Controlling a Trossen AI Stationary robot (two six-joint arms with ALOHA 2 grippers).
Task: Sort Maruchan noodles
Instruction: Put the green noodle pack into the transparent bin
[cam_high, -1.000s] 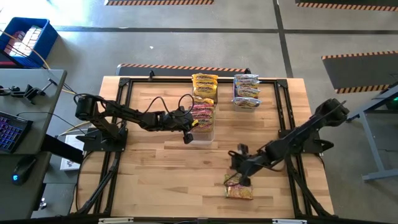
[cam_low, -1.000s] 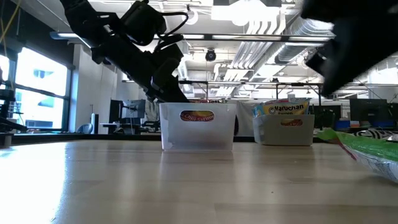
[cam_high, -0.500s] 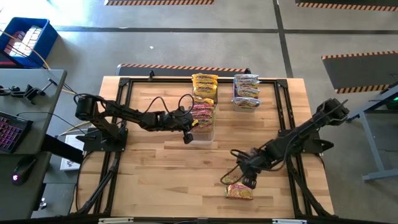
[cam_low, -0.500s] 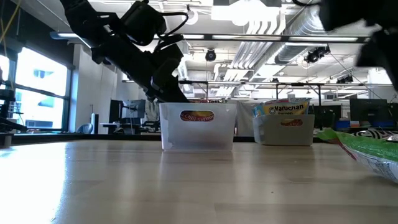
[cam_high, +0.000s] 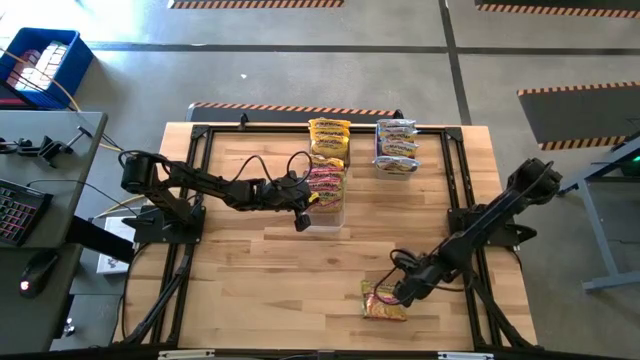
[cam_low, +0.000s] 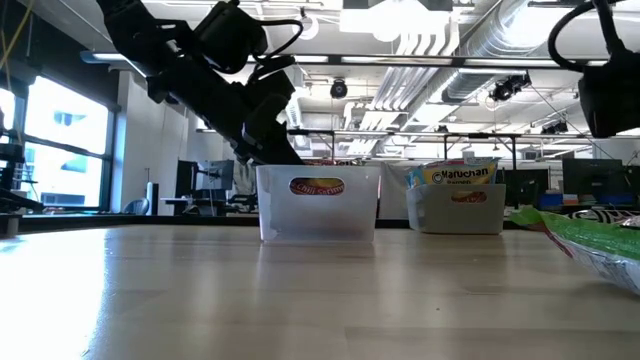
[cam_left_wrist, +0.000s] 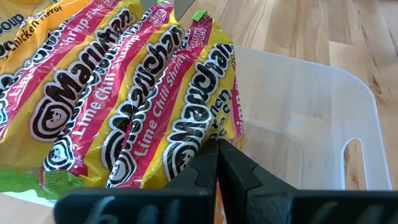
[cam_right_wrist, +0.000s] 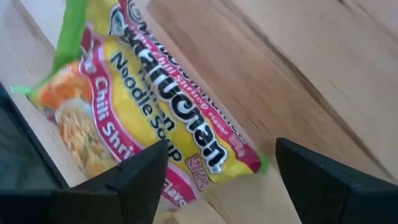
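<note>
Right gripper (cam_high: 398, 296) moved to lower right, jaws now apart over noodle packet (cam_high: 384, 302) on worktop (cam_high: 250, 270); left gripper (cam_high: 303, 218) jaws together inside bin (cam_high: 325, 220).

Floor (cam_high: 300, 60): grey concrete, lying under striped tape.
Window (cam_low: 60, 140): letting in daylight.
Ceiling ducts (cam_low: 480, 40): running overhead.
Desk (cam_high: 40, 190): standing nearby.

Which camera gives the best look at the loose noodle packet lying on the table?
The right wrist view: the packet fills it, label readable, between the open right gripper's fingers. The high view shows it small; the low view only an edge; the left wrist view misses it.
</note>
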